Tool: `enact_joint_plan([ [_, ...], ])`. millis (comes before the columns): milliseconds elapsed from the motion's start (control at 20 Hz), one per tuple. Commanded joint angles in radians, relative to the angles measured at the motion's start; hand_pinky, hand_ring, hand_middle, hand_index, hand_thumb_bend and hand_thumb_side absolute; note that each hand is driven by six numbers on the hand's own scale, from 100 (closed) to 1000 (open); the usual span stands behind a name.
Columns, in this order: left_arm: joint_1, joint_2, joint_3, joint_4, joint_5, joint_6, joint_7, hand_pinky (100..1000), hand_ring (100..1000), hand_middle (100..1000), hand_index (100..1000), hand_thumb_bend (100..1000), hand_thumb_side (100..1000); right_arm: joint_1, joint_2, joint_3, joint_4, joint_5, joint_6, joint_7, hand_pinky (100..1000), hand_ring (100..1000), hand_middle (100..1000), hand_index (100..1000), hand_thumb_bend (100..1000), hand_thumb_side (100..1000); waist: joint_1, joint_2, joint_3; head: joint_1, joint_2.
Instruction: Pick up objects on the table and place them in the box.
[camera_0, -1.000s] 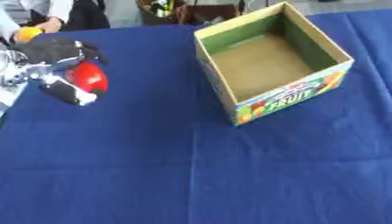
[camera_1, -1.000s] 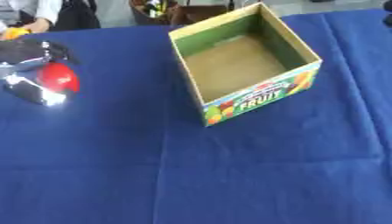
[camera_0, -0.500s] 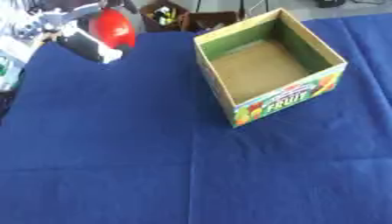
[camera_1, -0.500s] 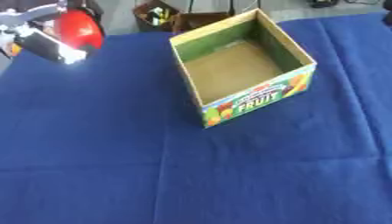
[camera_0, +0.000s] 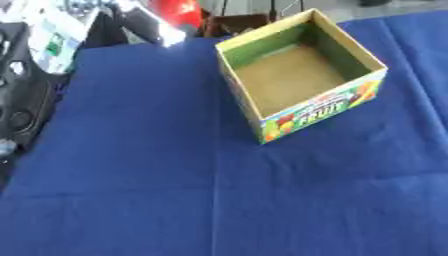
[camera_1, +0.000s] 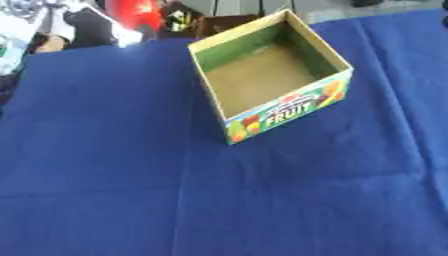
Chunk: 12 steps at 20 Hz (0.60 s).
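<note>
left hand (camera_0: 144, 22) fingers curled round red object (camera_0: 178, 10) | box (camera_0: 302, 75) front reads "FRUIT" | blue tablecloth (camera_0: 175, 175)

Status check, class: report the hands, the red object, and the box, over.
Left hand shut on red object, raised at top edge. Right hand out of view. Box empty, nothing in the way.

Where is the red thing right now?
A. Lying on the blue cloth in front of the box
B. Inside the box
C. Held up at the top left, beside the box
C: the red thing is up in the robot hand, and the box holds nothing.
</note>
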Motion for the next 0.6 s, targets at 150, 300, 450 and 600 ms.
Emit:
enact_joint_plan([
  [150,-0.066,-0.051,0.005,0.058,-0.032,-0.002,0.027,122,407,790,873,100,200,-0.022,-0.009,0.003,-0.020,-0.008,-0.003,0.009,685,730,498,707,147,627,0.000,-0.015,-0.015,0.017,-0.004],
  [300,-0.097,-0.096,0.001,0.119,-0.055,0.010,0.041,118,398,794,881,100,206,-0.029,-0.005,0.005,-0.020,-0.009,-0.003,0.012,686,731,498,707,147,627,0.005,-0.007,-0.035,0.024,-0.014],
  [450,-0.124,-0.144,0.005,0.181,-0.089,0.028,0.076,112,391,795,883,100,208,-0.038,0.000,0.008,-0.020,-0.011,-0.004,0.017,686,731,498,707,149,628,0.011,0.003,-0.056,0.032,-0.025],
  [600,-0.141,-0.176,0.008,0.220,-0.125,0.038,0.117,111,389,792,883,100,207,-0.049,0.003,0.012,-0.020,-0.013,-0.006,0.022,686,731,498,706,146,627,0.017,0.011,-0.074,0.040,-0.032],
])
